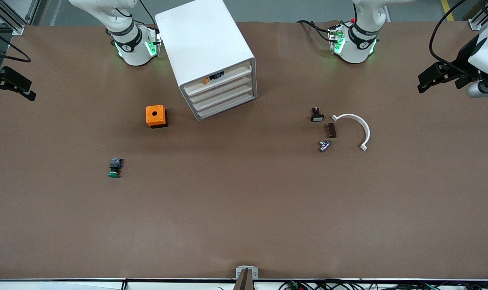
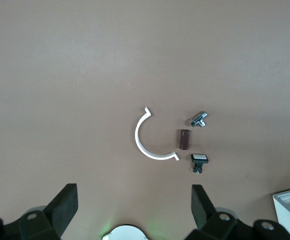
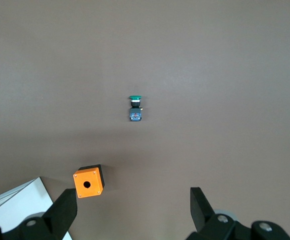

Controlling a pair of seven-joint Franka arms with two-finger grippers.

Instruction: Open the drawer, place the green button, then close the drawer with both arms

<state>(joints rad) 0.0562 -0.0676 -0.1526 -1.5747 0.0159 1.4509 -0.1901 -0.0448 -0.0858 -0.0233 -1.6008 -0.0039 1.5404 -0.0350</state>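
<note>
White cabinet [image 1: 211, 56], orange and black bits in its top slot; left claw [image 2: 135, 210] and right claw [image 3: 134, 212] both agape.

You're not getting any readable text here. The black bands on the arm bases [image 1: 127, 44] at the top of the front view are showing small white marks, too small to read. Nothing legible on the cabinet [image 1: 205, 52] or the table parts.

button [image 1: 115, 168] nearer camera than cabinet [image 1: 208, 56]
</note>
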